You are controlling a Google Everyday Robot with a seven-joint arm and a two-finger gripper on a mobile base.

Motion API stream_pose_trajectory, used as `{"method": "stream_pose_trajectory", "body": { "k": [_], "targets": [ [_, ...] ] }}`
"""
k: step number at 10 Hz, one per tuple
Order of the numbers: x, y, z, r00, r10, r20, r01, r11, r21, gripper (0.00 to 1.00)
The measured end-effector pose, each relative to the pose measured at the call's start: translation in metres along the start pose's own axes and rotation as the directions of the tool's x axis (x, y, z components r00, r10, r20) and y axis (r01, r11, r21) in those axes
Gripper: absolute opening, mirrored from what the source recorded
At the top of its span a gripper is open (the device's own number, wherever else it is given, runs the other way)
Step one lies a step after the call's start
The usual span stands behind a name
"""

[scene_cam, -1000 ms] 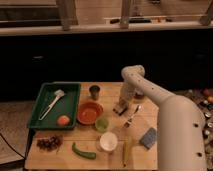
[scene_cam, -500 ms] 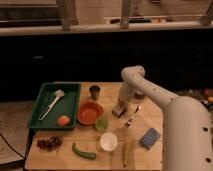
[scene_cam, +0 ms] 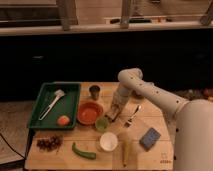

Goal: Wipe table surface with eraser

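Table surface: pale wooden tabletop of light planks [scene_cam: 155, 117], filling the lower centre of the frame.
Eraser: small dark oblong block [scene_cam: 111, 118], just right of the orange bowl near the table's centre; its faces are too dim to tell apart.
Gripper: the robot's white-armed gripper [scene_cam: 114, 114] reaches down at centre frame onto the eraser; whether its fingers clasp the block, I cannot tell.
Bowls, three: one orange bowl [scene_cam: 90, 112], one small green bowl [scene_cam: 102, 123], one white bowl [scene_cam: 108, 141].
Tray, one: green rectangular tray [scene_cam: 40, 108] at left, holding one white utensil [scene_cam: 52, 101] and one orange fruit [scene_cam: 63, 120].
Single items: dark cup [scene_cam: 94, 91]; silver fork [scene_cam: 132, 116]; blue square pad [scene_cam: 150, 138]; green pepper [scene_cam: 83, 151]; dark grape cluster [scene_cam: 48, 143]; pale yellow banana [scene_cam: 125, 148].
Writing: a small dark mark at the table's lower right corner, unreadable.
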Motion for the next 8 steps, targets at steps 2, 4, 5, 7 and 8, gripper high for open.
{"method": "stream_pose_trajectory", "body": {
  "k": [2, 4, 5, 7, 8],
  "targets": [
    [0.018, 0.020, 0.000, 0.999, 0.042, -0.016, -0.043, 0.999, -0.025, 0.00],
    [0.041, 0.031, 0.001, 0.995, 0.083, -0.047, -0.085, 0.995, -0.045, 0.00],
    [0.051, 0.027, 0.003, 0.993, 0.095, -0.062, -0.099, 0.994, -0.050, 0.00],
    [0.062, 0.015, 0.010, 0.992, 0.106, -0.075, -0.110, 0.992, -0.055, 0.00],
    [0.064, 0.008, 0.011, 0.991, 0.105, -0.077, -0.109, 0.993, -0.052, 0.00]
  ]
}}
